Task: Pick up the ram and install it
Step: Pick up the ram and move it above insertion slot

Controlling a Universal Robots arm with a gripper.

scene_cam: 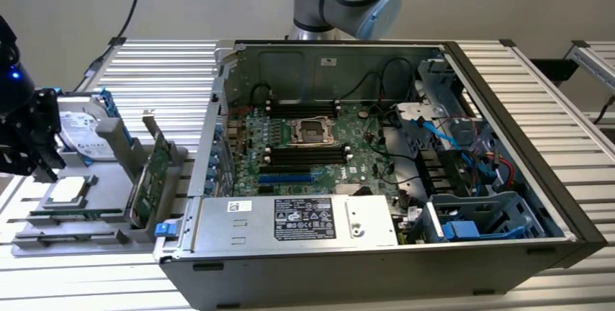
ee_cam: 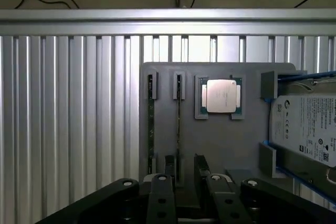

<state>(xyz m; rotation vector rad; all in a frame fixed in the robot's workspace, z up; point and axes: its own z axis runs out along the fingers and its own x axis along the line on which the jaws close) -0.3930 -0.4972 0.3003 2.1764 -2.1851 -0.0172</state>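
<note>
**Slatted worktop: claw above the ram in its holder**

The aluminium worktop carries an open computer case at centre frame and the grey holder at the exterior view's left. The ram stands on edge in a holder slot, presumably so that its upper edge is offered for gripping. Its long axis lies level, parallel to the slats and to a second stick just beside it. The claw hangs over one end, its fingers parted above the ram and, by appearance, not yet clamped. A processor and a drive sit alongside.
</note>
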